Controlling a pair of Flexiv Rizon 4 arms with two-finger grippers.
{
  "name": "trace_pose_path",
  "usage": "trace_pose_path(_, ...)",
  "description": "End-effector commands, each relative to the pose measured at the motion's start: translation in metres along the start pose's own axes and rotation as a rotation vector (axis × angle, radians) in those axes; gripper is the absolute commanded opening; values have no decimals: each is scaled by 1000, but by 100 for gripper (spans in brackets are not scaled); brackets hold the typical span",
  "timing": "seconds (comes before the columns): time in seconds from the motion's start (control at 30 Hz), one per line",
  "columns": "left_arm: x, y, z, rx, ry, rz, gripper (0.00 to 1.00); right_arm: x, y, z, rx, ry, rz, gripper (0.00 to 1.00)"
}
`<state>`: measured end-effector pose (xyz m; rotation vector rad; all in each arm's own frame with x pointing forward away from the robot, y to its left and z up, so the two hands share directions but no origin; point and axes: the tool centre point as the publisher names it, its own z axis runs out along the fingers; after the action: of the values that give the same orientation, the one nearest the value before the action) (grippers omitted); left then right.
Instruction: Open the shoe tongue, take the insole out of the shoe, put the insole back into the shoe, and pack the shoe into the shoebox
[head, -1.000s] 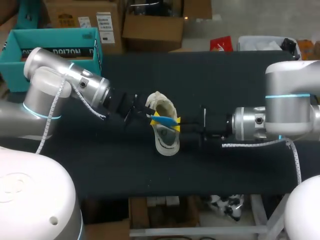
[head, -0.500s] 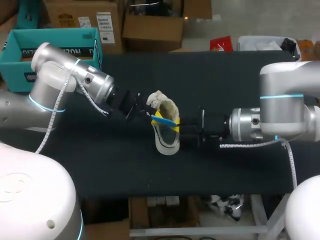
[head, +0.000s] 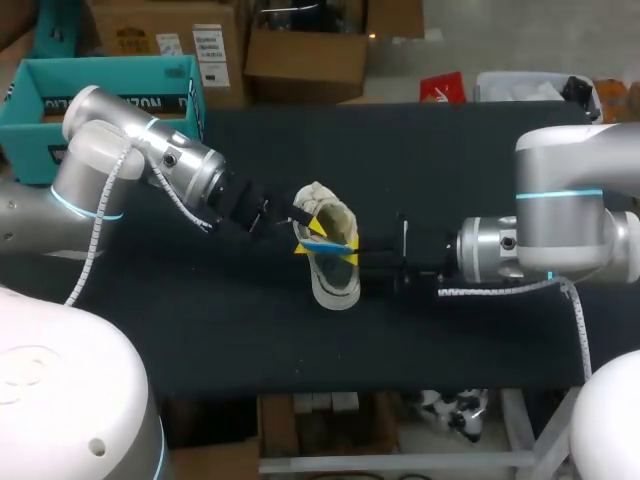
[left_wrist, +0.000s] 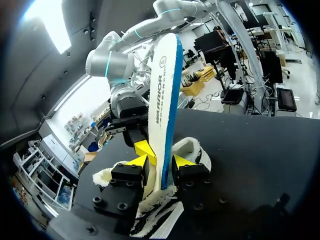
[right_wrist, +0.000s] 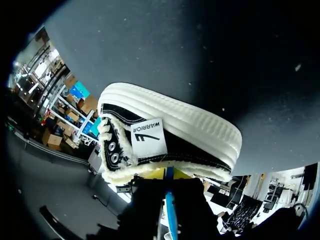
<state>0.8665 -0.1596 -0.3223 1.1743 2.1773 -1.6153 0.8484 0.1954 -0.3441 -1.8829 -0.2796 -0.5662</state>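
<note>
A black-and-white shoe (head: 333, 270) with fleecy lining lies mid-table, and a blue-edged white insole (head: 331, 240) stands up out of it. In the left wrist view the insole (left_wrist: 162, 105) rises between my left gripper's (left_wrist: 159, 162) yellow tips, which stand slightly off both of its faces, so that gripper is open. My right gripper (head: 352, 260) comes in from the other side. In the right wrist view it (right_wrist: 167, 200) is shut on the insole's thin blue edge (right_wrist: 169, 207), with the shoe (right_wrist: 165, 140) just ahead. The teal shoebox (head: 110, 75) sits at the far left.
The black table (head: 450, 160) stretches out on all sides of the shoe. Both arms meet over its middle, the left from the shoebox side and the right level with the shoe.
My left gripper's fingers have spread off the insole, which it pinched a second ago. The left gripper stayed about where it was. The right gripper kept its hold.
</note>
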Motion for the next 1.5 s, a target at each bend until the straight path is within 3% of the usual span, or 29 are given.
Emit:
trace_pose_path(0.03,6,-20,-1,-13,-15,23,22,-1,-3,-5,-8,-1,-2,0)
trace_pose_path(0.17,7,-29,7,-16,-5,39,16,-2,-2,-7,-5,1,-7,0)
trace_pose_path(0.23,7,-31,10,-19,2,44,0,-2,-2,-7,-3,1,-9,0)
trace_pose_path(0.3,7,-31,13,-35,10,46,0,-3,-4,-8,-1,-1,-11,0)
trace_pose_path(0.33,8,-32,13,-42,11,47,0,-3,-5,-9,0,-2,-13,5)
trace_pose_path(0.37,8,-32,13,-45,11,46,0,-4,-8,-9,-6,-3,-16,42)
trace_pose_path(0.4,9,-32,14,-49,12,44,0,-5,-11,-10,-15,-3,-19,96)
trace_pose_path(0.43,10,-32,13,-52,11,43,0,-6,-15,-11,-18,-4,-22,100)
trace_pose_path(0.5,11,-33,13,-57,8,41,0,-9,-22,-12,-37,-6,-32,99)
trace_pose_path(0.67,14,-35,12,-69,0,35,0,-12,-39,-11,-70,-17,-53,49)
trace_pose_path(0.8,17,-35,14,-81,-7,30,0,-13,-46,-7,-82,-26,-71,31)
trace_pose_path(0.9,18,-35,15,-87,-9,28,0,-13,-49,-5,-88,-32,-78,4)
trace_pose_path(0.93,18,-35,16,-88,-9,27,0,-13,-49,-5,-92,-34,-78,0)
trace_pose_path(1.13,17,-28,16,-109,-17,17,0,-13,-42,-1,-111,-36,-89,0)
trace_pose_path(1.5,7,6,15,-110,-22,-57,0,1,-12,13,-106,-42,-94,0)
